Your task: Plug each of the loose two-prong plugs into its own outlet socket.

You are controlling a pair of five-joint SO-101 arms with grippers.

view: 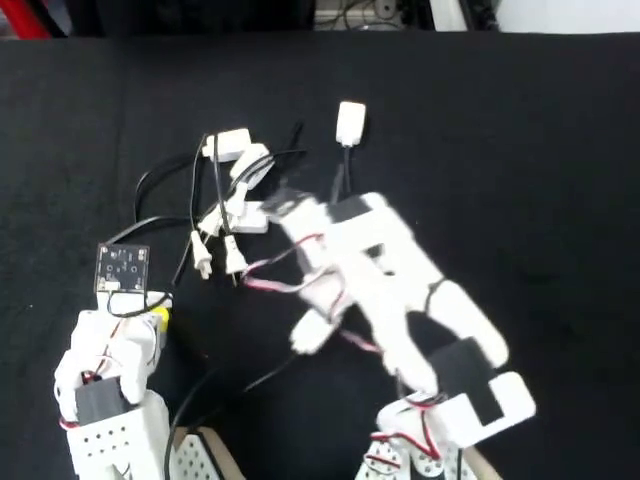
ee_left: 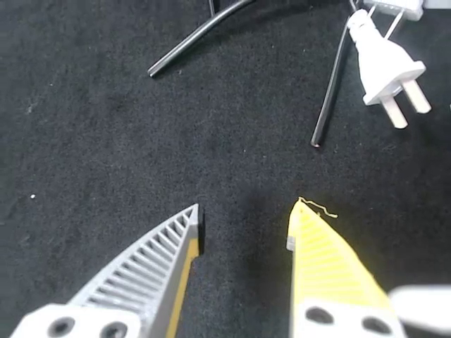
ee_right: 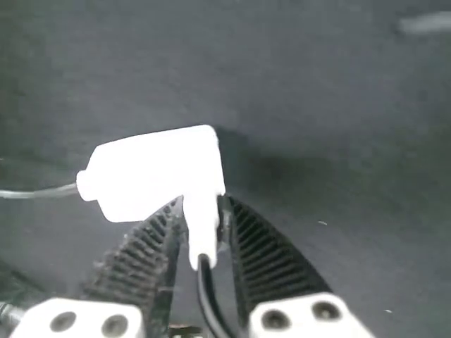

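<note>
Nearest the lens in the high view are the two arm bases at the near edge of the worktop (view: 540, 150). The left arm (view: 110, 370) stands by the near left corner, and the right arm (view: 390, 270) stretches from the near edge toward the middle. At its tip, about mid-worktop, sits a knot of white parts (view: 240, 215). One loose plug (view: 201, 258) and a second plug (view: 234, 260) lie side by side to the left of that knot, between the arms. Toward the far edge lie a lone socket block (view: 350, 122) and a pair of white blocks (view: 228, 143), with black leads running among them.

From the left wrist, the left claw (ee_left: 243, 211) hangs over bare black cloth with its jaws wide and nothing between them. A bare-pronged plug (ee_left: 386, 70) lies ahead of it, well apart, near a black cable (ee_left: 201, 35).

From the right wrist, the right claw (ee_right: 203, 204) is clamped narrow on a held plug (ee_right: 203, 236), whose dark lead trails back between the fingers. The front of that plug meets a white outlet body (ee_right: 151, 169); whether the prongs are fully home is hidden.

The step in hand looks like carrying this plug and its outlet away together. The next move probably takes the pair to the right side of the worktop. The left claw is free to take a loose plug.
</note>
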